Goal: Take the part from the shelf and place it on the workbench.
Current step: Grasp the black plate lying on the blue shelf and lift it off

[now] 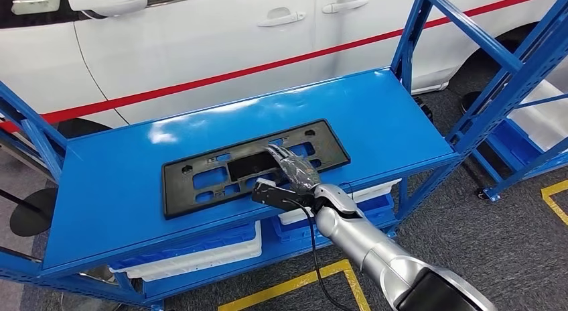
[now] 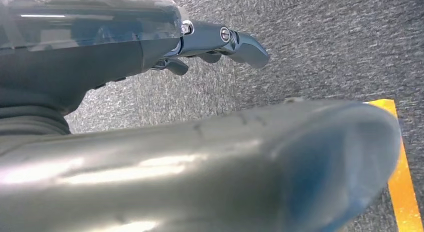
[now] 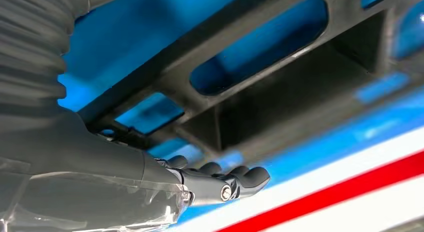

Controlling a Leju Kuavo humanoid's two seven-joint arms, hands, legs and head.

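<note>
The part (image 1: 201, 180) is matt black plastic, lying on a shelf (image 1: 107, 190) of glossy blue painted metal that throws back white glare. The right hand (image 1: 291, 167) is dark with a clear shiny film over it, on a smooth silver metal forearm. Grey carpet (image 2: 325, 47), upper right of the left wrist view, looks rough and nubbly; the car (image 1: 201, 29) behind is glossy white.

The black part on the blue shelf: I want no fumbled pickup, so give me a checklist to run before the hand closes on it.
1. Black part lies flat on the shelf: ok.
2. Right hand is over the part's near middle: ok.
3. Right hand's fingers have hold of the part: not yet.
4. Nothing else lies on the part: ok.
5. Left hand holds nothing, hanging over the floor: ok.
6. Workbench located for the placing: cannot tell.
</note>
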